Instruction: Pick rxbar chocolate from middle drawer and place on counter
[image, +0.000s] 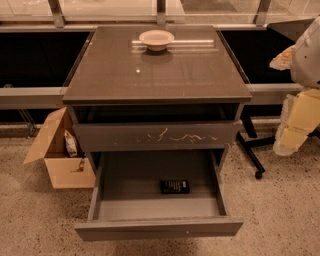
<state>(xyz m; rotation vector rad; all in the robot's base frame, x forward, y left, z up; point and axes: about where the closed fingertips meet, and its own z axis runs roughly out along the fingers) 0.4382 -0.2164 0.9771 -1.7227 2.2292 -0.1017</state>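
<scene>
Middle drawer (150, 229) pulled wide open twd near side. Rxbar chocolate (175, 186) flat on its grey floor, slightly right of centre, nothing touching it. Scratched drawer front (155, 136) just behind, shut. Cardboard box (60, 160) on floor, left. Gripper (295, 125) out right of cabinet, hanging down off arm (307, 55), well apart from drawer; fully open, nothing held. Counter (150, 75) on top, bowl (156, 39) at far edge.

Two drawers (155, 134) (140, 172), one rxbar chocolate (175, 186), bowl (156, 39), box (62, 170), end effector (296, 125) at right
</scene>
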